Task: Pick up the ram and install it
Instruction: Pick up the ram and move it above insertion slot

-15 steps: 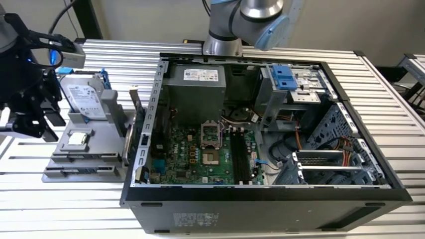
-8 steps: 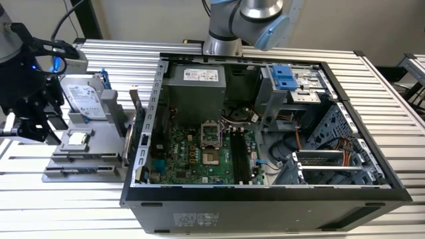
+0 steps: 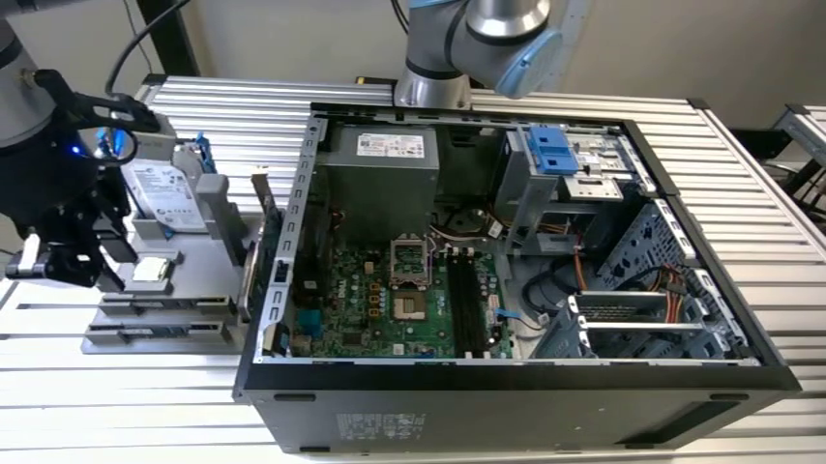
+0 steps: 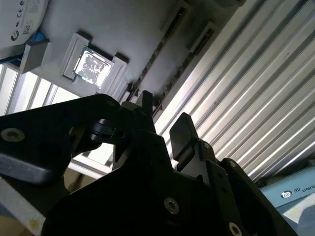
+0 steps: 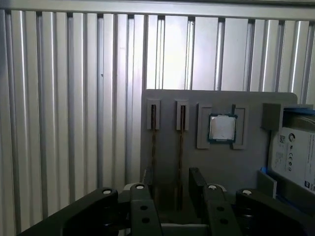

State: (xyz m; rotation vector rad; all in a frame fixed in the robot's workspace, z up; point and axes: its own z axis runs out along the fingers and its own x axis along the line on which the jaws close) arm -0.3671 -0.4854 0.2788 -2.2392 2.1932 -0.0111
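The ram (image 5: 181,147) shows edge-on as a thin dark strip standing in a groove of the grey fixture plate (image 5: 221,103). A second such strip (image 5: 153,142) stands in the groove beside it. My gripper (image 5: 171,182) hovers just above the plate's near end, open, with its black fingers (image 5: 196,179) on either side of the first groove's line and nothing between them. In the second wrist view the gripper (image 4: 165,118) is also open above the grooves (image 4: 165,42). In the exterior view the gripper (image 3: 97,266) hangs over the fixture plate (image 3: 155,333) at the exterior view's left.
A silver processor chip (image 5: 222,128) lies in a pocket on the plate, and a hard drive (image 3: 165,193) stands beyond it. The open computer case (image 3: 516,377) lies in the middle, with black memory slots (image 3: 471,300) on its green board. All rests on a ribbed aluminium table (image 5: 74,98).
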